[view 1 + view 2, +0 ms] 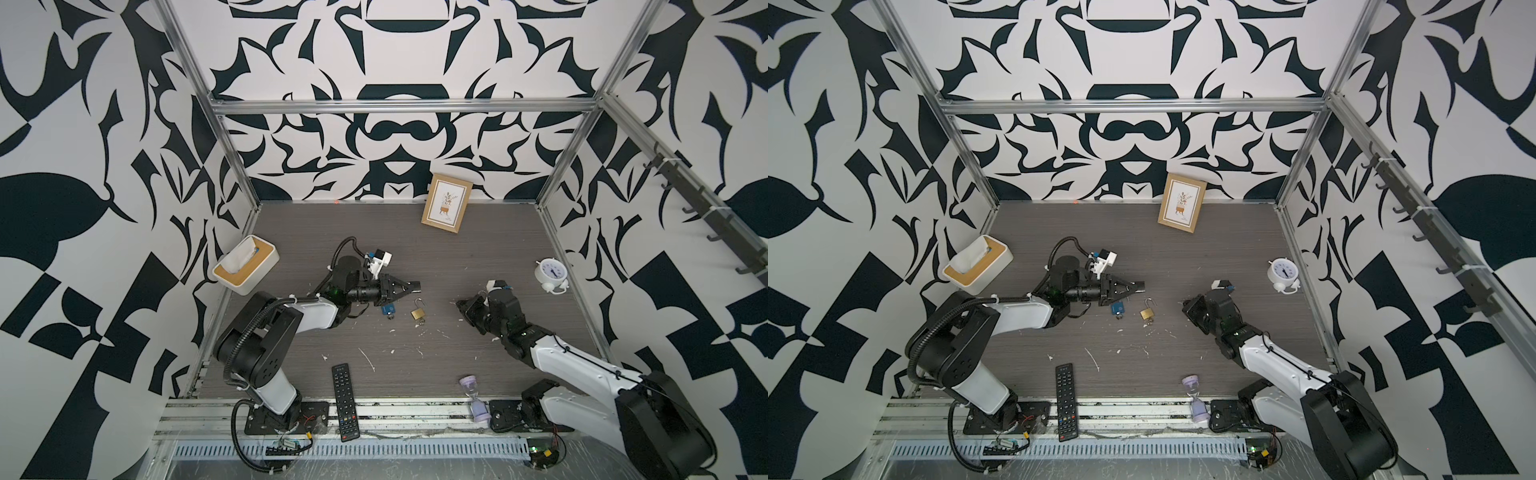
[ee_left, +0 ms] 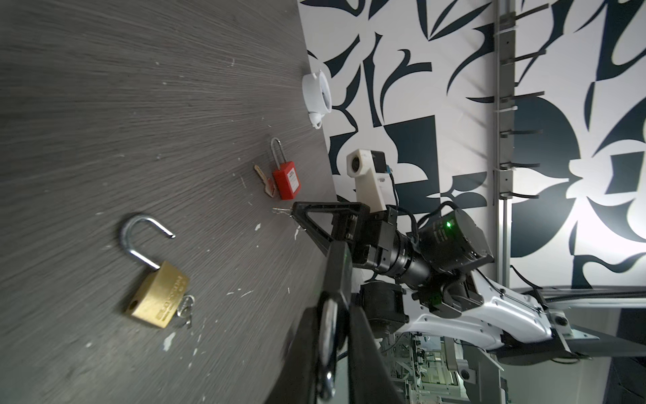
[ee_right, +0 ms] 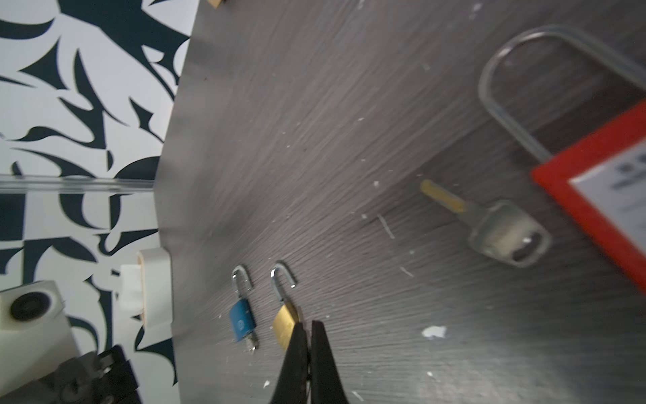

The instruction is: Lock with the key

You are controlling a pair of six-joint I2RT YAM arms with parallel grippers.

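L gripper (image 1: 417,285) jaws nearly shut on a thin silvery metal piece (image 2: 328,332), poss. a key, tips just beside the brass padlock (image 1: 417,312), shackle open & keys in its base, lying on the tabletop between L tips & R gripper (image 1: 459,305), whose jaws are pressed together w/ nothing seen held; small blue padlock (image 1: 388,308) sits by L fingers.

Grey table (image 1: 374,232) carries brass padlock (image 1: 417,312), blue padlock (image 1: 389,309), remote (image 1: 345,401), clock (image 1: 550,272)
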